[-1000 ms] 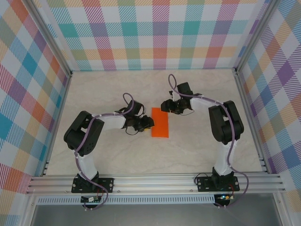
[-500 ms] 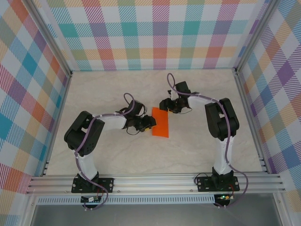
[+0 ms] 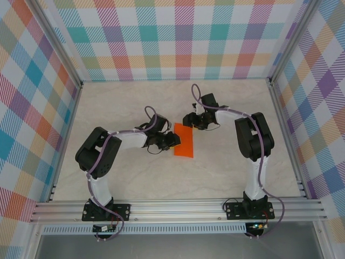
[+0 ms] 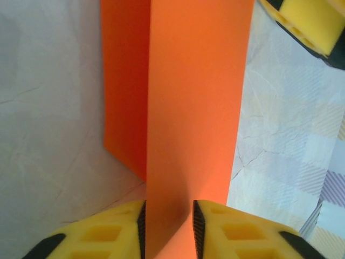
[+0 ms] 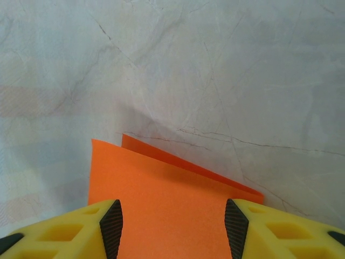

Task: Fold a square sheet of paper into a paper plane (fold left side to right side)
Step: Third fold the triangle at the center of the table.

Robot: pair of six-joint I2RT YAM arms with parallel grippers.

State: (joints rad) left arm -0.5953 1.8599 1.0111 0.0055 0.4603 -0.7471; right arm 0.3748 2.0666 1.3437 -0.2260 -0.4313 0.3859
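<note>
Pale marbled table carries the square sheet of paper at its middle, already doubled into a narrow strip (the two layers do not match exactly at the far corner). The left gripper has crept onto its left edge and narrowed its jaws over the upper layer; whether they really pinch it, I cannot tell. The right gripper, jaws spread, has come to the far end. I judge the first fold is being settled.
</note>
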